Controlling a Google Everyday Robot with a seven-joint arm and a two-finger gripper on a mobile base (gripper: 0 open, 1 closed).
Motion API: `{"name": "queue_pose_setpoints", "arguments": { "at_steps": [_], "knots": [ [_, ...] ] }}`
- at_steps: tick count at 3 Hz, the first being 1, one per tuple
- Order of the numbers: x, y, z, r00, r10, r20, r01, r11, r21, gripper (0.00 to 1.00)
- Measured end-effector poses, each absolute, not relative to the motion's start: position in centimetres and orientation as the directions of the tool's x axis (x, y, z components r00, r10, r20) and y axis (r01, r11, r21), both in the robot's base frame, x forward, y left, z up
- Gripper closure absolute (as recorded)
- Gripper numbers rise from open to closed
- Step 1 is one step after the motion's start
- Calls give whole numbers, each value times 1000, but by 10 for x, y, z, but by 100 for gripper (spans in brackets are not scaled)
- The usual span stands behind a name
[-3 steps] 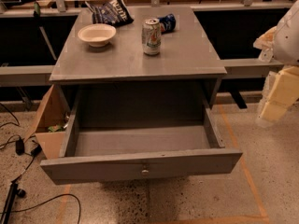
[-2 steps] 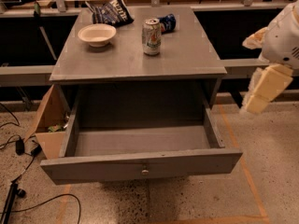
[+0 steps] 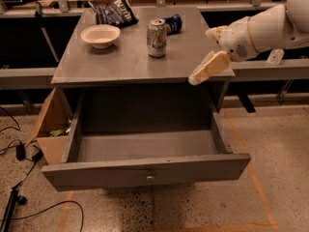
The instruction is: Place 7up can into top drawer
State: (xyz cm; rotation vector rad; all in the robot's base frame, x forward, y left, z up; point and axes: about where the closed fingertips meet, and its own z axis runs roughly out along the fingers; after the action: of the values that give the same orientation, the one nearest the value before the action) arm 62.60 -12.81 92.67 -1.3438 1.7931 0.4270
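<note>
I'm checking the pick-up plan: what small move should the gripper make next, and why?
Probably move the gripper across the cabinet top toward the 7up can. The can stands upright there, ungrasped; the gripper hovers apart from it, right of it in the view, near the top's edge; the top drawer is already open.

A grey flat-topped wooden bench (image 3: 120, 59) stands on a dim, speckled stone floor (image 3: 285, 178), with thin orange tape lines (image 3: 255, 178) running along the floor to its right and under its front. An open brown cardboard box (image 3: 48, 124) leans against the bench's left side, and thin black cables (image 3: 43, 210) trail over the floor just beyond it. A long grey horizontal rail (image 3: 24, 76) passes behind the bench against dark shadow, and the cream pincer (image 3: 206, 57) hangs over the bench's right edge.
</note>
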Motion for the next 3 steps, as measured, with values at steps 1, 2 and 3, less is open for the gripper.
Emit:
{"name": "queue_pose_setpoints", "arguments": {
  "at_steps": [1,2,3],
  "knots": [
    [667,-104,927,-95,-603,-792,-897,397,-195,0],
    [678,-86,920,-134,-615,-777,-898,406,-166,0],
    [683,-84,916,-128,-611,-781,-894,412,-176,0]
  ]
}}
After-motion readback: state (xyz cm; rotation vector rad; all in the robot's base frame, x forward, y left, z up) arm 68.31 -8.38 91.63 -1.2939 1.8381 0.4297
